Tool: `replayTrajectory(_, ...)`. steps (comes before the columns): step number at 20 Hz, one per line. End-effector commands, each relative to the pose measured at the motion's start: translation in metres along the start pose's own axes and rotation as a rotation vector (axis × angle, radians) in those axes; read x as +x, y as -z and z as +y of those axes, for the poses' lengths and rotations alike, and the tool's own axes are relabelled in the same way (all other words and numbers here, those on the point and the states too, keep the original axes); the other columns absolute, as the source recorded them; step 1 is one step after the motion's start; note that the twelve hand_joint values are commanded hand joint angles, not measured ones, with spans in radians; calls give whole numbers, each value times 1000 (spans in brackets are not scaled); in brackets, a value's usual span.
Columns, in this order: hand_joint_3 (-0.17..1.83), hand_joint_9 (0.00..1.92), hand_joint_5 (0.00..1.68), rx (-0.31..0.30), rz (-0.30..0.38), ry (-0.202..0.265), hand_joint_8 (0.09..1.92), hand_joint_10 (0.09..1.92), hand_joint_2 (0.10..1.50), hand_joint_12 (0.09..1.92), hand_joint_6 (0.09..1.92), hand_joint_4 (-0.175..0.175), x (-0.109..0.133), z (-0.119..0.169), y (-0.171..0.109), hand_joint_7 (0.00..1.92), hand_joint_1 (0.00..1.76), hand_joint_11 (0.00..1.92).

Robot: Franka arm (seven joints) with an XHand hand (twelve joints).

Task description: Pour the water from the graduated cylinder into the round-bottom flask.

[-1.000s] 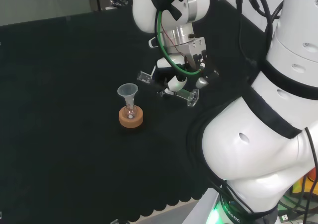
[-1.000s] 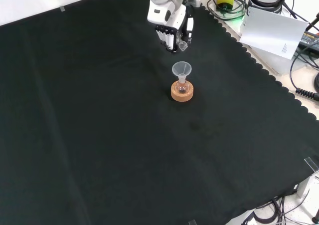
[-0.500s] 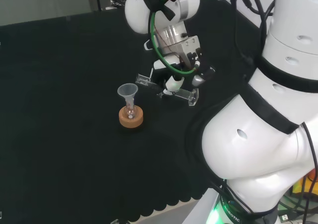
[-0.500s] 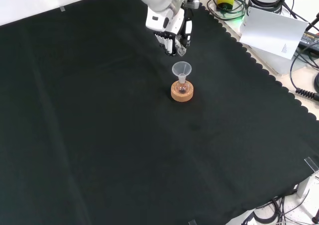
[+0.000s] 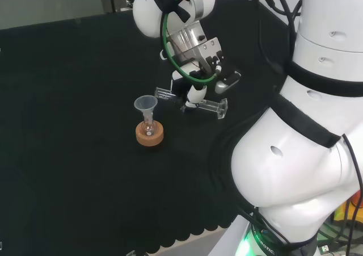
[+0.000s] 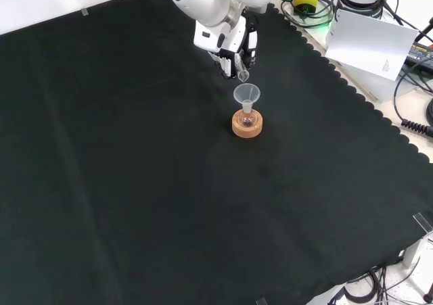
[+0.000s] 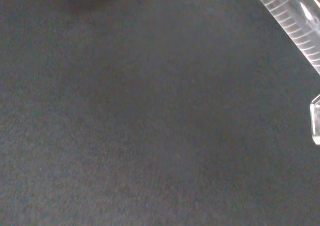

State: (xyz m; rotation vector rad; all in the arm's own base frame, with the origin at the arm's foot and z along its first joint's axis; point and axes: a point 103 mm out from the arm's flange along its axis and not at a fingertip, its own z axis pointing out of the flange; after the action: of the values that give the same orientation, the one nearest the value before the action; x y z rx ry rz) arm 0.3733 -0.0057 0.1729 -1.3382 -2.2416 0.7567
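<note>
In the head view, the funnel [image 5: 146, 104] sits in the round-bottom flask [image 5: 148, 128] on the cork ring [image 5: 150, 134]; the graduated cylinder [image 5: 195, 101] is held in my gripper just right of it.

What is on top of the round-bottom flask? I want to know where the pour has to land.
A clear funnel sits in the neck of the round-bottom flask, which rests in a cork ring. The ring hides the flask's underside.
</note>
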Motion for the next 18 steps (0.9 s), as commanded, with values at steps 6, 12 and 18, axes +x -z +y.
replayTrajectory(6, -8, 1447, 950, 64, -57, -34, 440, 87, 1141, 713, 1061, -158, 6, -3, 12, 1200, 1140, 1340)
replayTrajectory(12, -8, 1449, 951, 94, -60, -46, 437, 87, 1141, 711, 1060, -157, 6, -6, 16, 1202, 1140, 1342)
replayTrajectory(18, -8, 1453, 956, 114, -64, -54, 416, 87, 1139, 702, 1054, -150, 5, -8, 19, 1212, 1139, 1347)
